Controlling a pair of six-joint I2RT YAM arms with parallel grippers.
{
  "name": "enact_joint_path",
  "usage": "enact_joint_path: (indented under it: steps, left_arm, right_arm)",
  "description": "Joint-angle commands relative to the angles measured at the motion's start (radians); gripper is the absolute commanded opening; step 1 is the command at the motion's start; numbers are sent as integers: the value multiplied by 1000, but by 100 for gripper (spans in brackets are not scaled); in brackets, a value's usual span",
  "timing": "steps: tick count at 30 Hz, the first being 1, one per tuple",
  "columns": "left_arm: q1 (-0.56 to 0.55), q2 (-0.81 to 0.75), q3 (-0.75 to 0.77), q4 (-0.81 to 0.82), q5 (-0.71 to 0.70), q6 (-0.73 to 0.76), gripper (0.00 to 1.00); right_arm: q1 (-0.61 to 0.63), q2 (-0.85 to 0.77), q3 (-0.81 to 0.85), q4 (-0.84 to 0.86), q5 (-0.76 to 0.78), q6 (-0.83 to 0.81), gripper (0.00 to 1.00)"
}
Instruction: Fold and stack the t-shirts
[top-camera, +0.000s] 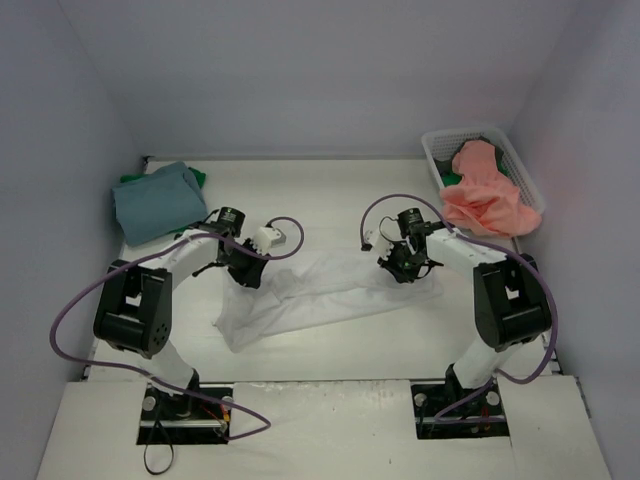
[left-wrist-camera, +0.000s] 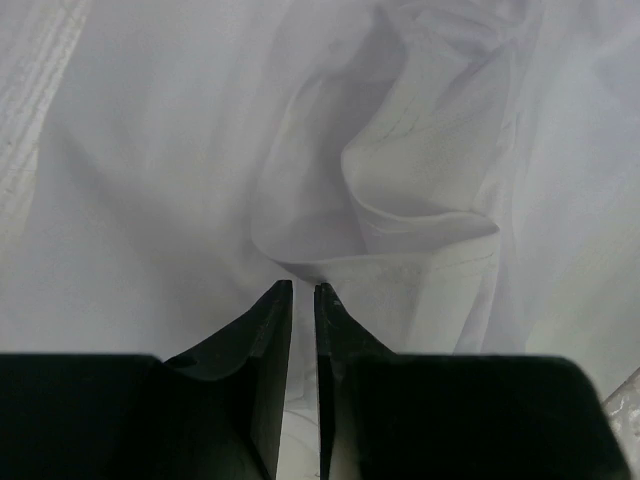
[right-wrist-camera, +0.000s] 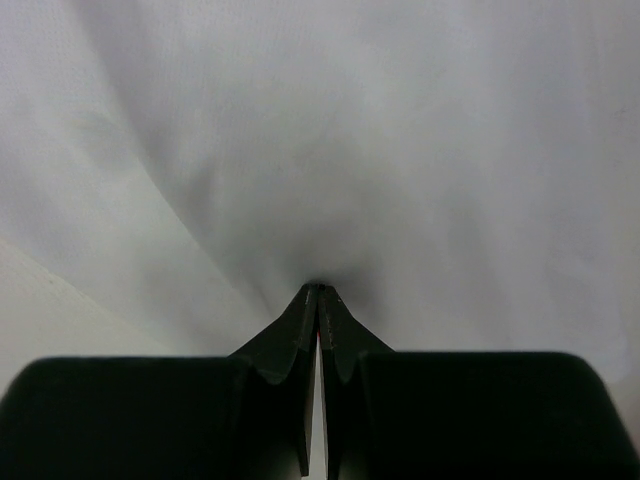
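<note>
Overhead and wrist views. We see a white t-shirt (top-camera: 310, 295) lying crumpled across the middle of the table (top-camera: 330, 200), pinched at both ends. The left gripper (top-camera: 245, 272) is clamped on its left part: in the left wrist view the two dark fingers (left-wrist-camera: 270, 330) stand almost together with a thin strip of white cloth between them, and a folded hem bulges just beyond the tips. The right gripper (top-camera: 405, 265) is closed on the shirt's right edge; in the right wrist view its tips meet in a pucker of cloth. From above, both sets of fingertips are hidden under the wrists.

At far left lies a blue t-shirt (top-camera: 155, 200), loosely folded, covering most of a green t-shirt (top-camera: 200, 178), of which we see only bits around the edges. At far right a pink t-shirt (top-camera: 485, 195) spills over the near rim of a white basket (top-camera: 520, 165); beneath it we can make out some green cloth.
</note>
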Motion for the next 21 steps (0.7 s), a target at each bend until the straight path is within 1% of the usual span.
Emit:
enact_joint_path:
  steps: [1,4,8,12,15,16,18,20,21]
  left_arm:
    - [-10,30,43,-38,31,26,11]
    - [-15,58,56,-40,17,34,10]
    - [-15,116,82,-24,-6,31,4]
    - [-15,170,128,-18,-25,17,1]
    - [-15,216,171,-15,-38,7,0]
    - [-15,236,183,-12,-55,5,0]
    - [-15,257,236,-21,-80,6,0]
    - [-15,296,281,-24,-118,2,0]
    - [-15,311,334,-30,-132,0,0]
  right_arm:
    - [9,13,-13,-12,-5,-16,0]
    - [17,22,-19,-12,-14,-15,0]
    - [26,39,-20,-12,-23,-11,0]
    - [52,73,-28,-13,-35,-8,0]
    - [103,76,-59,-13,-40,-4,0]
    - [141,73,-68,-13,-35,-2,0]
    - [181,61,-86,-15,-32,13,0]
    - [247,50,-105,-15,-31,30,0]
    - [273,47,-112,-18,-26,48,0]
